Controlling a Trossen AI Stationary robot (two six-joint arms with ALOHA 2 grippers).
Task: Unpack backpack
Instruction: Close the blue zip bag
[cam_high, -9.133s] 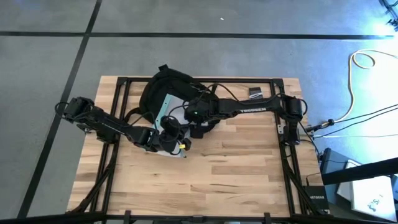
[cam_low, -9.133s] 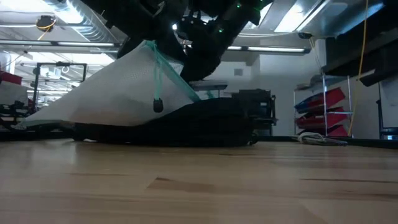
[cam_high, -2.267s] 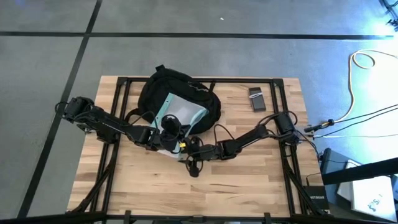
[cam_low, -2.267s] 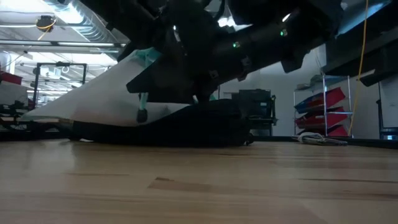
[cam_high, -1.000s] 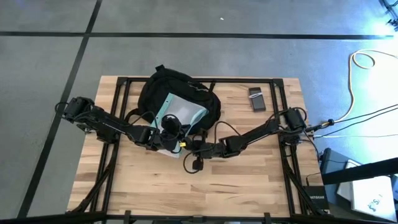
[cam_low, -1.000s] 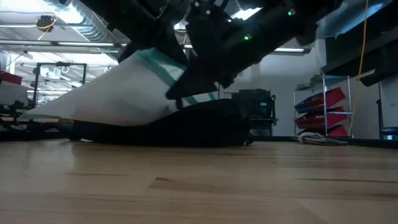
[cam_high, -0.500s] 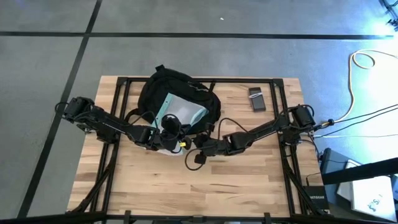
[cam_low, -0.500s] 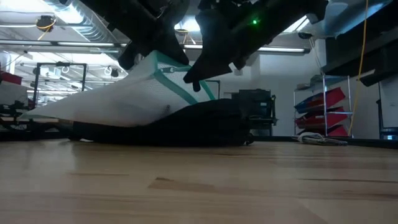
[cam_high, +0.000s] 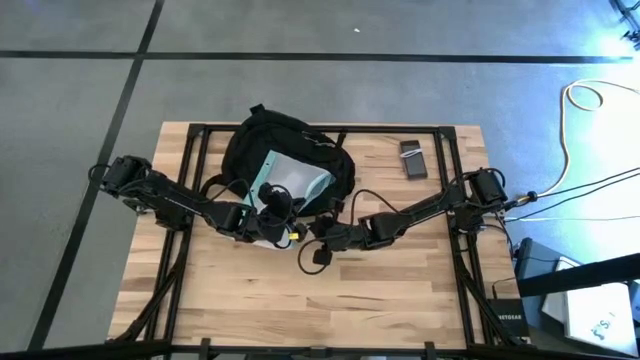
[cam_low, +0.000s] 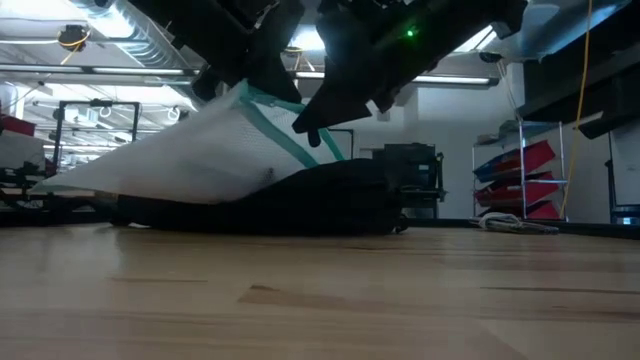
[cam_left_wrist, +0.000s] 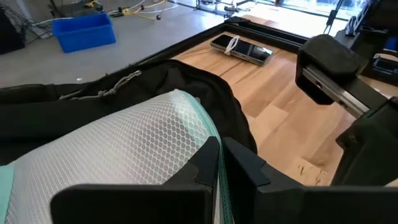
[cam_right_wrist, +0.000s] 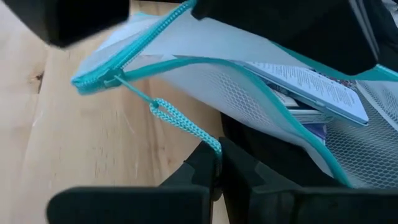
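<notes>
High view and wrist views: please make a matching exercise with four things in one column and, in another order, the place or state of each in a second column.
Things:
1. backpack
2. zip pouch
3. left gripper
4. right gripper

Places or states:
A. shut on the teal braided zipper cord
B. lying at the far middle of the table
C. shut on the pouch's teal edge
D. resting tilted on the black fabric, its near corner lifted

Pairs: 1-B, 2-D, 3-C, 4-A

Lab or workshop: taped grey concrete floor (cam_high: 80, 100), ceiling strip lights (cam_low: 480, 25), red storage bins (cam_low: 525, 165), metal racks (cam_low: 95, 125).
</notes>
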